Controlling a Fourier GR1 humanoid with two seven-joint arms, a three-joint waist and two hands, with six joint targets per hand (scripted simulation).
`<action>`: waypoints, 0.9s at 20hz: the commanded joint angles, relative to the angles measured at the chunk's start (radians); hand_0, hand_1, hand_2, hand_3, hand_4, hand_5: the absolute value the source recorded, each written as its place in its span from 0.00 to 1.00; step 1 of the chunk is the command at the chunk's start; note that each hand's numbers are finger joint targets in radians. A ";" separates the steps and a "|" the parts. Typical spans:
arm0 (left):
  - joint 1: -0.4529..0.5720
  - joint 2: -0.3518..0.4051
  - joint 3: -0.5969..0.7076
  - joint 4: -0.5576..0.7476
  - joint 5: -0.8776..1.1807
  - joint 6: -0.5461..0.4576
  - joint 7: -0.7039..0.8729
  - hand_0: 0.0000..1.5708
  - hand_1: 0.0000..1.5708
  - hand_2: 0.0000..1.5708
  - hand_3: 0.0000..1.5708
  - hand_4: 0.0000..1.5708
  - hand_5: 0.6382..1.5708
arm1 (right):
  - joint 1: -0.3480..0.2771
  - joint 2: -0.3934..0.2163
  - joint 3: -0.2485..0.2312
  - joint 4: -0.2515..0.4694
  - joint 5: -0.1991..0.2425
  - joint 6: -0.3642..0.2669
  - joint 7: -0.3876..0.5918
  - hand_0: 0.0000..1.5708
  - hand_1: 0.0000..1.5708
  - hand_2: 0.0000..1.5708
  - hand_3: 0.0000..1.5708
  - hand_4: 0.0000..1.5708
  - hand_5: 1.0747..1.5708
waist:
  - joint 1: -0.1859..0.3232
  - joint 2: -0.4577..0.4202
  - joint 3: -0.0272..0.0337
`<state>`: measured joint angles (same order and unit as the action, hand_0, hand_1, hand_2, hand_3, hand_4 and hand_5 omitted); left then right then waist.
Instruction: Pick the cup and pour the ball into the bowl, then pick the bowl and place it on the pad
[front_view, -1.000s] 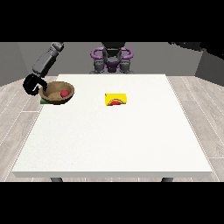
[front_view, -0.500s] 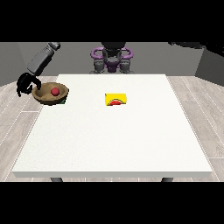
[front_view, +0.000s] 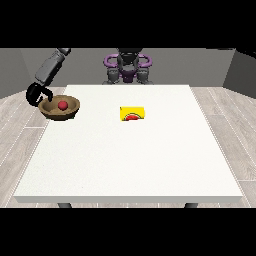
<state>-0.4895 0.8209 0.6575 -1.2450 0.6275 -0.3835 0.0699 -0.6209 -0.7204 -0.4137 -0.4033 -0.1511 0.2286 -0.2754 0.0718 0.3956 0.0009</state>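
The black hand at the view's left (front_view: 37, 94) is curling its fingers round the outer rim of the brown wooden bowl (front_view: 67, 111) (red ball (front_view: 62, 105) inside), with the yellow lying cup (front_view: 132, 113) well apart toward the view's right.

my robot hand (front_view: 37, 93) sits at the bowl (front_view: 60, 108); beyond it the yellow cup (front_view: 132, 113) alone blocks the open tabletop (front_view: 130, 160).

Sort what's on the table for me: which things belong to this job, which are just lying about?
Job:
bowl, at the table's left edge
red ball, inside the bowl
yellow cup, on its side mid-table
hand at the view's left, at the bowl's rim

Lying about:
nothing that I can see
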 joint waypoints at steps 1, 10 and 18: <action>0.024 0.004 -0.025 0.079 -0.051 -0.006 -0.025 0.00 0.00 0.00 0.00 0.43 0.98 | 0.015 0.042 0.048 -0.018 0.033 -0.037 0.075 1.00 1.00 1.00 0.87 0.62 0.98 | -0.006 -0.103 -0.0016; 0.004 0.061 -0.007 0.053 0.012 -0.029 0.030 0.00 0.00 0.00 0.00 0.42 0.97 | -0.022 -0.043 -0.034 0.062 -0.031 -0.050 0.142 0.00 0.00 0.00 0.00 0.00 0.86 | 0.020 -0.057 0.0012; 0.048 -0.135 -0.162 0.014 0.000 0.067 0.143 0.00 0.00 0.00 0.00 0.63 1.00 | -0.101 -0.057 0.024 -0.014 -0.014 0.036 0.283 0.00 0.00 0.00 0.00 0.42 0.32 | -0.057 -0.384 -0.0032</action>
<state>-0.4695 0.7515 0.5576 -1.2429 0.6575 -0.3525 0.1796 -0.6692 -0.7924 -0.4169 -0.3675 -0.1690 0.2329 -0.0453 0.0439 0.1452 0.0008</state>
